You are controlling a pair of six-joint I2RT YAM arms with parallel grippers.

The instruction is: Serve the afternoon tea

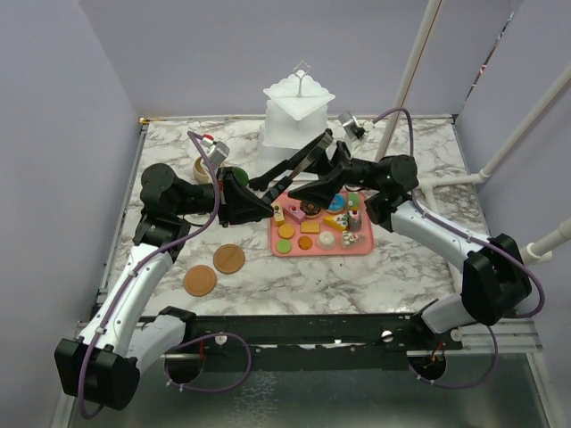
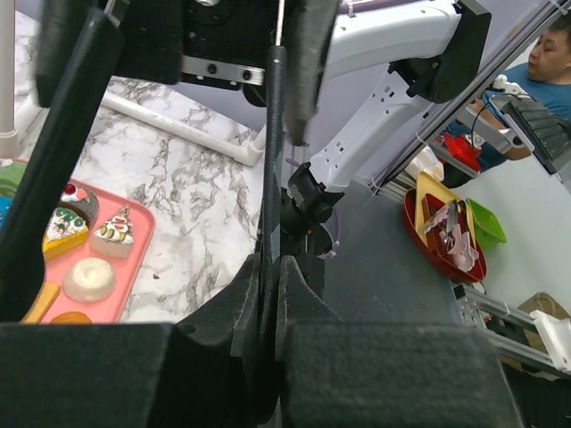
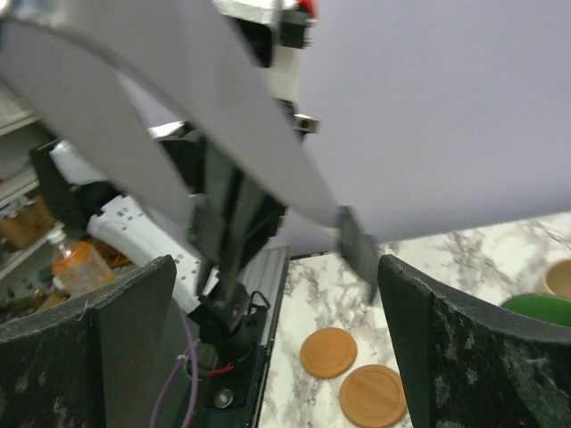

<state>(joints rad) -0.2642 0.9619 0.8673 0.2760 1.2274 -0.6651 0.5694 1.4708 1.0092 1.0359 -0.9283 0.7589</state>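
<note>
Toy pastries (image 1: 314,225) lie on a pink tray (image 1: 278,248) in mid-table. Behind it stands the white tiered stand (image 1: 297,120). At the left are a beige mug (image 1: 204,168) and a green-inside mug (image 1: 234,175). Two wooden coasters (image 1: 228,259) (image 1: 200,280) lie nearer the front, and the right wrist view shows the coasters (image 3: 328,351) too. My left gripper (image 2: 270,263) is shut on a thin arm of black tongs (image 2: 273,152) by the tray's left edge. My right gripper (image 3: 277,267) stands open over the tray's back edge. A blurred tong arm (image 3: 223,134) crosses close above it.
The black tongs (image 1: 294,160) reach across between the stand and the tray. A small silver object (image 1: 352,125) sits at the back right. White pipes (image 1: 500,160) run along the right side. Purple walls close in the table.
</note>
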